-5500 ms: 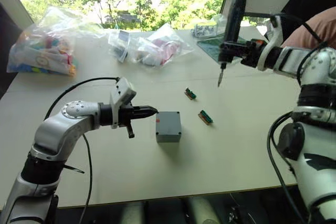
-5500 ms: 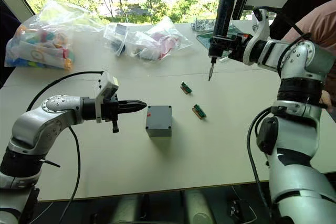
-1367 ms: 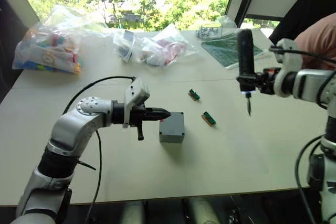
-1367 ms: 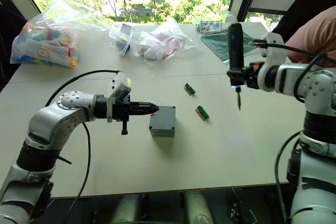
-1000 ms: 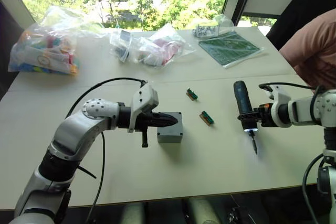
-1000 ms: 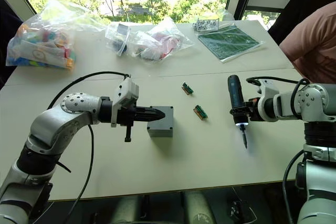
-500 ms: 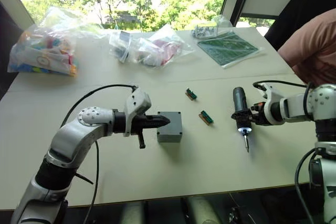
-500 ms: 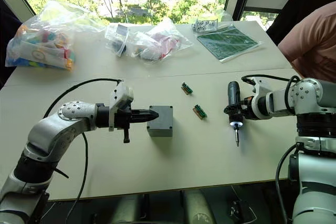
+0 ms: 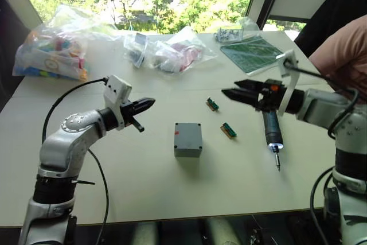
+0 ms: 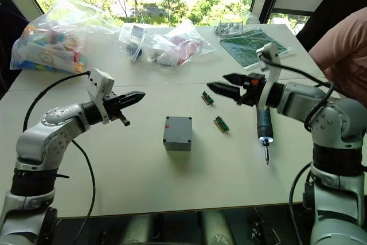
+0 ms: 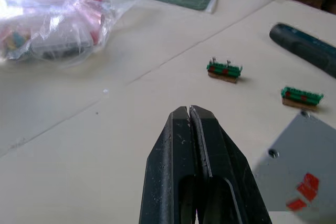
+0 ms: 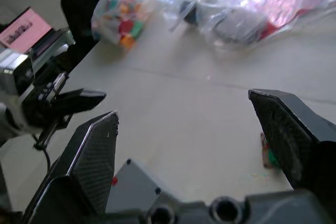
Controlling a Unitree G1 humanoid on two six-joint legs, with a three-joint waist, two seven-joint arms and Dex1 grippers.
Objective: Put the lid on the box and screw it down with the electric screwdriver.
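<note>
table (image 9: pixel 172 199): pale top carried everything – task items sat mid-table inside both arms' reach.
bags (image 9: pixel 51 50): clear bags of coloured parts lay along the 10 to 12 o'clock edge, well apart from the work – likely stock.
circuit board (image 9: pixel 252 53): green, in a clear sleeve near 1 o'clock, well apart from the box.
person (image 9: pixel 344 55): a pink-sleeved arm sat at the 3 o'clock edge, touching nothing.
right gripper (image 10: pixel 226 86): fingers spread wide, holding nothing, hovering above the table at about 2 o'clock of the box, pointing toward the left gripper – judged clear of the tool, which lay just beyond it.
left gripper (image 10: pixel 136 95): fingers pressed together, empty, off the surface at 10 o'clock of the box, well apart from it, so it braced nothing.
box (image 9: pixel 188 139): upright at table centre, touched by neither gripper.
lid (image 11: pixel 304 182): appeared seated on top of the box, flush, corner screw hole showing, red mark near one edge – so placing looked done; whether screws were driven, cannot tell.
electric screwdriver (image 9: pixel 270 128): lying flat at 3 o'clock of the box, bit toward the near edge, a light at its nose; would need regrasping before any screwing.
components (image 9: pixel 228 130): two small green-orange pieces between box and screwdriver, at about 1 to 2 o'clock of the box – loose, unused.
</note>
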